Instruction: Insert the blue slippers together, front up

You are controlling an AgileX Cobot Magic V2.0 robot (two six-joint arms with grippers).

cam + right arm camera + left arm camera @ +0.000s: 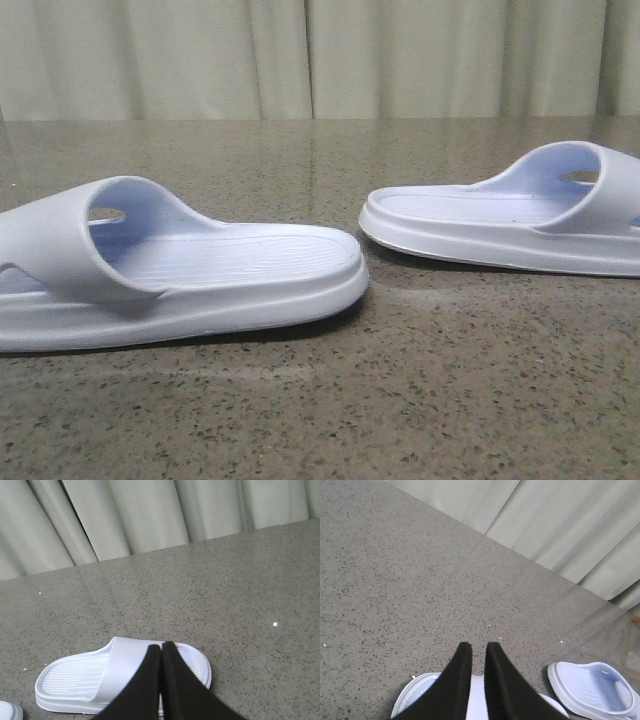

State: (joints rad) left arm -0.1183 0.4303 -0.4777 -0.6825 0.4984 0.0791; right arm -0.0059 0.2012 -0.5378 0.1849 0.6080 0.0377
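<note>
Speckled table (420,400), two blue slippers (180,275) (520,225)

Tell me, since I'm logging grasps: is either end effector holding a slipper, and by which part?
Nothing is held. The left end effector and right end effector hover above the slippers, fingers nearly together with nothing between them. Both slippers lie flat on the table.
</note>
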